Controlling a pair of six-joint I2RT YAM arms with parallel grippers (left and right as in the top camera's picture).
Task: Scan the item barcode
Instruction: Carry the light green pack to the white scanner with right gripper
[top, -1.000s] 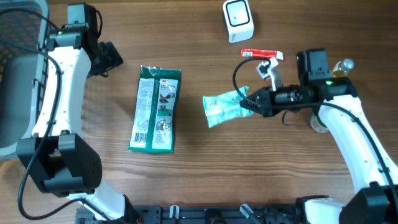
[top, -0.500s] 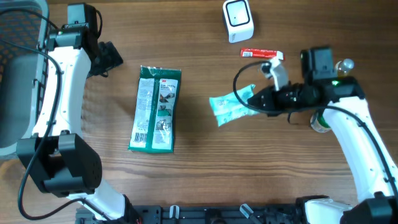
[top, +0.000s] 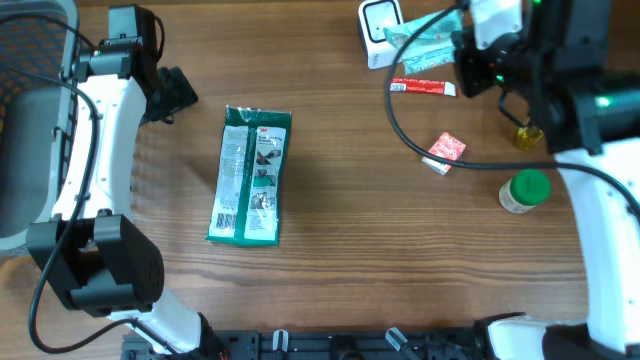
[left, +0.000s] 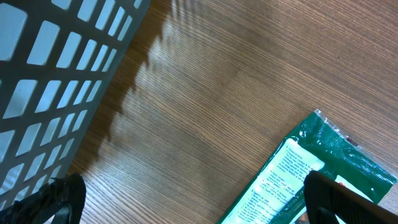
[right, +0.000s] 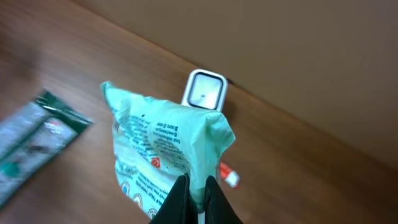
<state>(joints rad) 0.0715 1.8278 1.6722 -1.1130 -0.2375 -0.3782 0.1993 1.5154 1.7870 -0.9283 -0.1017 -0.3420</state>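
Pouch (right: 165, 146), pinched endwise by right pincer (right: 194, 185), points lengthwise toward scanner (right: 205, 90); left pincer (top: 178, 92) spread

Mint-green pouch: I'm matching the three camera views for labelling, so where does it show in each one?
Overhead: the mint-green pouch is at the top right, beside the white scanner.
Left wrist: not in it.
Right wrist: it fills the centre, pinched in the right gripper, with the scanner just behind it.
Shared landmark: the dark green package, at lower right in the left wrist view and at left, blurred, in the right wrist view.
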